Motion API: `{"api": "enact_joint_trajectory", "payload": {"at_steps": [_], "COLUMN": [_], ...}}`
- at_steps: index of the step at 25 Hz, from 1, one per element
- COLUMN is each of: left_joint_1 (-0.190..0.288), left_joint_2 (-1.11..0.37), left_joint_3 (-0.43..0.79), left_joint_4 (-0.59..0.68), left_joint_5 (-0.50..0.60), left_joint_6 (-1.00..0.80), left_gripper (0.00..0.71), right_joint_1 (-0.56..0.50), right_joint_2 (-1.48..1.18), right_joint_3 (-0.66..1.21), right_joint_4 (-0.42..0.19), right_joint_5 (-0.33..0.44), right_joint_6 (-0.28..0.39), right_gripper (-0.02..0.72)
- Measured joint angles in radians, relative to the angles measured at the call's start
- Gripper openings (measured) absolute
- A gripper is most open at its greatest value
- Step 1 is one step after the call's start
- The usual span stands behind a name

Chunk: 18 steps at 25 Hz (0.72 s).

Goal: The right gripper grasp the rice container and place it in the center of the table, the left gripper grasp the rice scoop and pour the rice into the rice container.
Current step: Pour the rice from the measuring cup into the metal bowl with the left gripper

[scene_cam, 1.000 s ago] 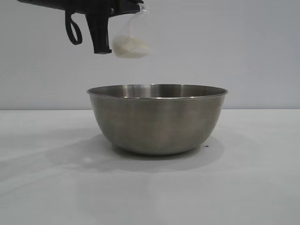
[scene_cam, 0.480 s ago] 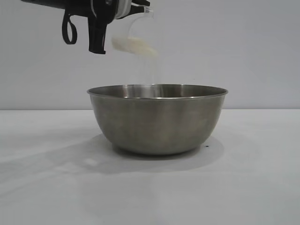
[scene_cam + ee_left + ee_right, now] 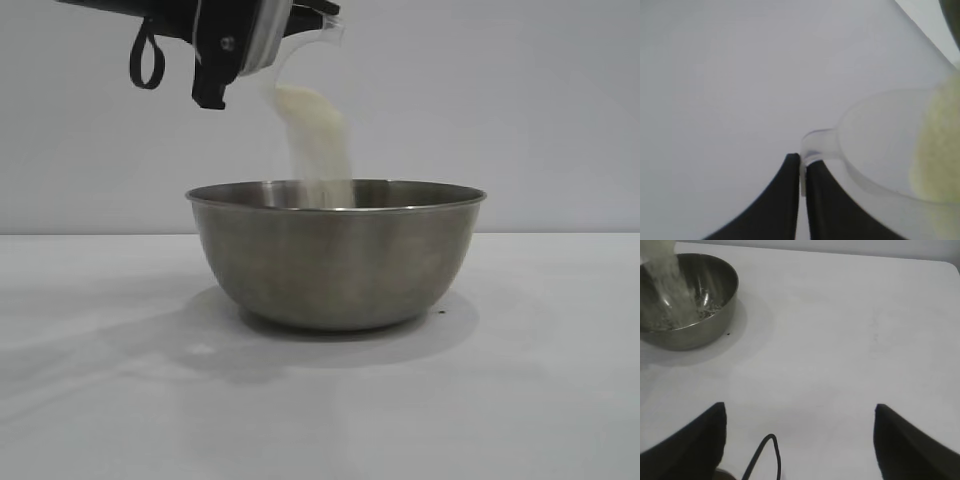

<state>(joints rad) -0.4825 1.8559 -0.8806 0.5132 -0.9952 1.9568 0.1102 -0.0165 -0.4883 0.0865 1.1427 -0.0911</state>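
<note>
— Where our left gripper pinches, what do we have?

— We have its two black fingers pressed together on the loop handle of the scoop, with only that thin strip of clear plastic between them. In the exterior view we see the same gripper up near the top edge, above the bowl's left part, with the scoop tipped mouth-down toward the bowl.

— And the rice?

— We see rice running out of the scoop in a pale stream that falls inside the rim of the bowl. Through the left wrist camera, a creamy mass of rice sits against the scoop's wall at its mouth. From the right wrist camera the stream lands in the bowl, and grains already lie on its floor.

— Where do we find the bowl?

— Upright on the table, under the scoop and apart from it, with a soft shadow around its base.

— What about our right gripper?

— We hold it spread wide, with nothing between the fingers, above bare table and well apart from the bowl. A thin black cable loops between its fingers.
</note>
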Motion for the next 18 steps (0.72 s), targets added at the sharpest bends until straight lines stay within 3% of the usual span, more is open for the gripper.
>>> {"api": "enact_joint_trajectory", "payload": {"at_steps": [18], "left_joint_1": [-0.001], "left_joint_2": [0.0], "left_joint_3": [0.0], "left_joint_4": [0.133], "left_joint_5": [0.0], "left_joint_6": [0.153], "left_gripper": [0.0], "right_joint_1": [0.0], "right_joint_2": [0.0], "right_joint_3": [0.0], "right_joint_4": [0.0], "right_joint_5": [0.0], "right_joint_6": [0.0], "right_gripper": [0.543]}}
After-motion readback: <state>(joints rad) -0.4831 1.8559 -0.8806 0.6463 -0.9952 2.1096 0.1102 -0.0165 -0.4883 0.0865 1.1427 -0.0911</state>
